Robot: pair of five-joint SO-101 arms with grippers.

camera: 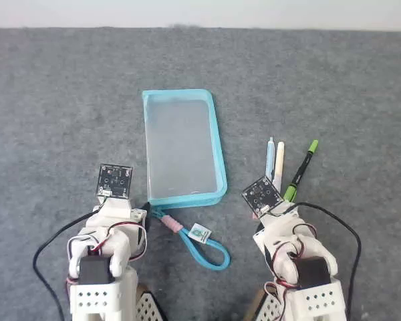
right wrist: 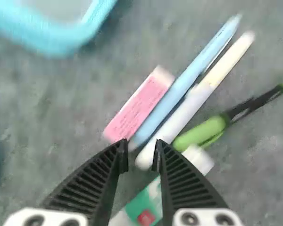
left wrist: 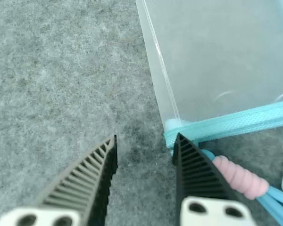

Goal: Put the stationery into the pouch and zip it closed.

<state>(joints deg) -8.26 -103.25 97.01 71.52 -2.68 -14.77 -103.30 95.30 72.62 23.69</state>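
High view is showing the clear, teal-trimmed pouch (camera: 217, 144) lying flat mid-counter and looking empty, its long axis running from near edge to far edge. Toward the right edge, a blue pen (camera: 270, 155), cream pen (camera: 279, 164) and green pen (camera: 301, 170) are lying side by side, pointing farward, with a pink eraser (right wrist: 139, 109) just beside them. The left tool (left wrist: 146, 136) is gaping partway at the pouch's near corner. The right tool (right wrist: 140, 142) is hanging slightly apart over the pens' near ends.
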